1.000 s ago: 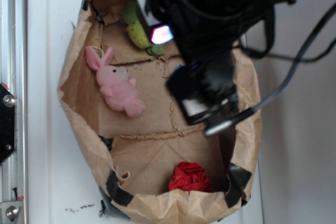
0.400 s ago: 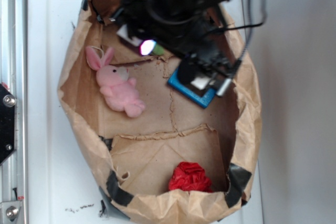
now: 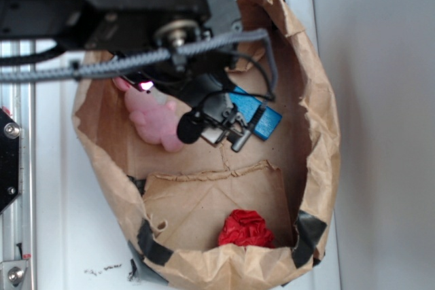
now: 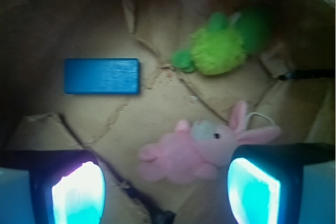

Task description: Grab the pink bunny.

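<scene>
Brown paper lines the bag (image 3: 319, 140) on our tabletop; our end effector (image 4: 165, 190) hangs released above the pink bunny (image 4: 194, 150), which lies ungrasped, left of the blue block (image 4: 102, 76).

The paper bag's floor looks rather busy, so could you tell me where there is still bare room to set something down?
Bare cardboard lies between the blue block and the pink bunny, and between the red ball and the bag wall. The bunny and green plush crowd one side, under the open gripper.
</scene>
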`<state>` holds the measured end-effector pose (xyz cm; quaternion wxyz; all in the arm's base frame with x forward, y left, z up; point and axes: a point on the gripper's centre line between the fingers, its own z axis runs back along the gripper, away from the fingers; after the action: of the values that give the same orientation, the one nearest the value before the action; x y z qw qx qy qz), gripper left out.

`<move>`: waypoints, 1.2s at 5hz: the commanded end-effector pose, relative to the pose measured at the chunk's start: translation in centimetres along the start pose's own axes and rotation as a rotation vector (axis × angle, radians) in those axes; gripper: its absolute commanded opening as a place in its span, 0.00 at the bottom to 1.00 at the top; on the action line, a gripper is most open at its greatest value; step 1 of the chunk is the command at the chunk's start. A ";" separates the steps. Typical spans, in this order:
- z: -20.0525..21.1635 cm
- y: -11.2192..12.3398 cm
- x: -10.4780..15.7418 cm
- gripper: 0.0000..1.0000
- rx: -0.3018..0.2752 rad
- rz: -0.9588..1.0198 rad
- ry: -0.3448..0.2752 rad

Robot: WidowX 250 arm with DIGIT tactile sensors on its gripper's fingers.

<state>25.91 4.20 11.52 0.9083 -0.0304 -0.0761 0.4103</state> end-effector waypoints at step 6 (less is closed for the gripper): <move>-0.4 -1.1 0.2 1.00 -0.078 -0.675 -0.081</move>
<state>26.45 2.46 10.05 0.9907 -0.0205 -0.1093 0.0782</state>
